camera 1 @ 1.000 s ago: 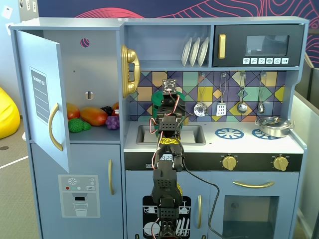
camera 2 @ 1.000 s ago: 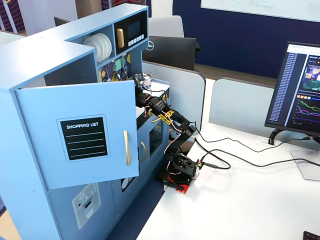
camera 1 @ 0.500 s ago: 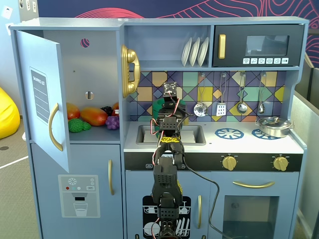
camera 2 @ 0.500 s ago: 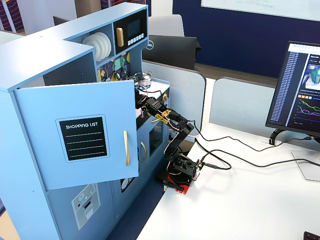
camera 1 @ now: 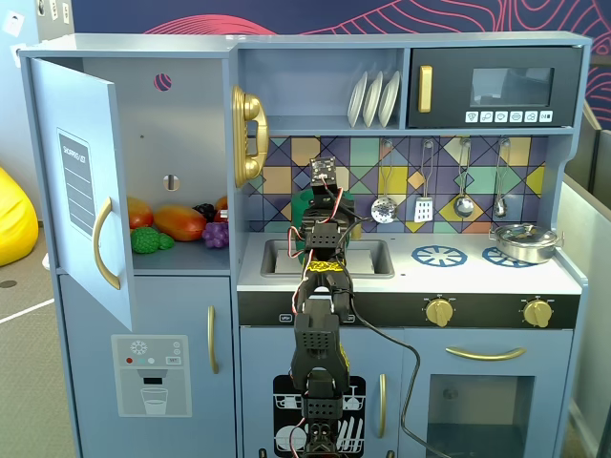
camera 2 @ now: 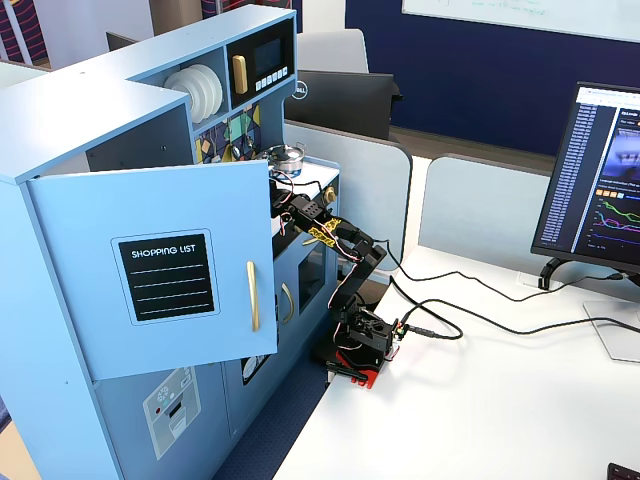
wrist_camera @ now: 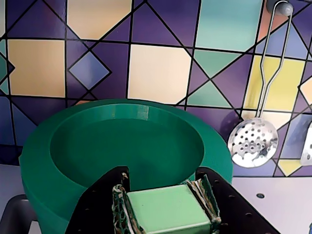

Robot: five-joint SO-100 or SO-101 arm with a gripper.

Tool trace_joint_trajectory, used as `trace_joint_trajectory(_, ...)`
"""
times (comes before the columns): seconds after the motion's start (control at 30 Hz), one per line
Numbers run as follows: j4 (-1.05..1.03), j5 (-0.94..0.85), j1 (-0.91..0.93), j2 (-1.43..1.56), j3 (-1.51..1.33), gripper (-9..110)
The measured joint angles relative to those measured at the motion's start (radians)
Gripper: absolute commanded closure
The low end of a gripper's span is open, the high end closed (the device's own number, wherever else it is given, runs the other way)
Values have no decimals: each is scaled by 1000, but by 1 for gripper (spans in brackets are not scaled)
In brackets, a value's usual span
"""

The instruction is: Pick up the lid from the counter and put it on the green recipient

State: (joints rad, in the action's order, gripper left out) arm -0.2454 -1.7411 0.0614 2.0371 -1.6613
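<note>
In the wrist view the dark green lid (wrist_camera: 126, 141) fills the middle, a round disc with a raised rim and a sunken top. My gripper (wrist_camera: 162, 183) is shut on its light green square knob (wrist_camera: 165, 209), one black finger on each side. The lid sits level in front of the tiled back wall. Green wall continues below its rim, and I cannot tell whether that is the green recipient, which does not show apart from the lid. In a fixed view the arm (camera 1: 320, 286) reaches up over the counter, and the gripper (camera 1: 323, 197) is behind the wrist. The open door hides it in the other fixed view.
A slotted spoon (wrist_camera: 253, 144) hangs on the wall right of the lid. The sink (camera 1: 368, 256) lies under the arm. Two blue burners (camera 1: 439, 255) and a silver pan (camera 1: 523, 240) are to the right. The open cupboard door (camera 1: 81, 191) and toy food (camera 1: 177, 224) are on the left.
The wrist and gripper have sunk a little with the lid still held. Less green shows around the gripper than a second ago.
</note>
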Motion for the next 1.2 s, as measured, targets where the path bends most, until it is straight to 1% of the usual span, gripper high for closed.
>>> trace_joint_trajectory(0.07, 0, -5, 0, 0, 2, 87)
trace_joint_trajectory(0.17, 0, 3, -6, 0, 2, 77)
trace_joint_trajectory(0.3, 0, 0, -20, 0, 2, 71)
trace_joint_trajectory(0.5, 11, 2, -28, 18, 5, 68)
trace_joint_trajectory(0.77, 6, -28, -43, 144, 48, 70)
trace_joint_trajectory(1.0, -109, -43, -54, 376, 3, 75)
trace_joint_trajectory(1.1, -189, -17, -23, 503, -84, 80)
trace_joint_trajectory(1.2, -288, 6, 11, 626, -199, 91)
